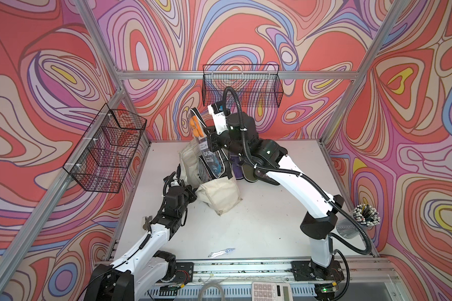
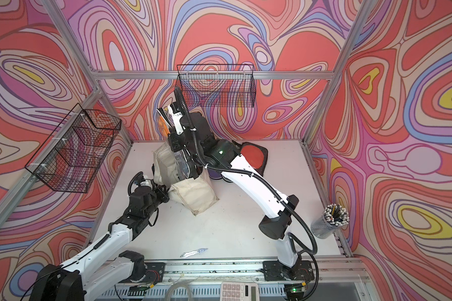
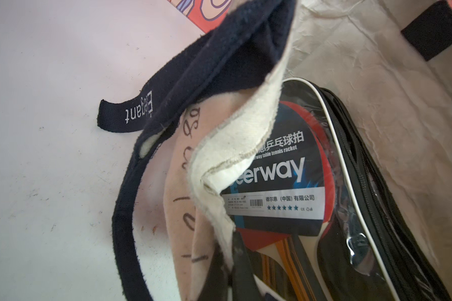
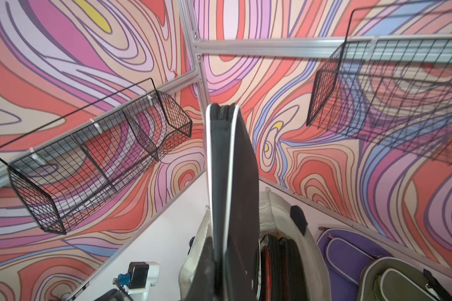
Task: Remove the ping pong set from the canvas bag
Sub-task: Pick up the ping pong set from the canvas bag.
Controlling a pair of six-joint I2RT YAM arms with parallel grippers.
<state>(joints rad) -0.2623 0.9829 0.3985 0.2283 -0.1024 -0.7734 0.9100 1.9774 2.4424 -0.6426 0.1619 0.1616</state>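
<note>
The cream canvas bag (image 1: pixel 221 199) (image 2: pixel 193 198) stands slumped mid-table with its mouth open upward. The ping pong set (image 1: pixel 197 125) (image 2: pixel 163 122) is a black zip case with white piping, a clear front and orange balls. It sticks up out of the bag, handle end high, its round end within the mouth. My right gripper (image 1: pixel 211 142) (image 4: pixel 221 258) is shut on its edge (image 4: pixel 232 169). My left gripper (image 1: pixel 193 194) (image 3: pixel 231 263) is shut on the bag's rim (image 3: pixel 219 187), beside the navy strap (image 3: pixel 131 112). More black cases (image 4: pixel 279 260) show inside the bag.
Purple (image 4: pixel 350 250) and green (image 4: pixel 397 281) cases lie behind the bag by the back wall, with a red one (image 2: pixel 253 159). Wire baskets hang on the left (image 1: pixel 107 148) and back (image 1: pixel 242 86) walls. A pen cup (image 1: pixel 365 213), a calculator (image 1: pixel 270 290) and a small tool (image 1: pixel 221 252) sit nearer.
</note>
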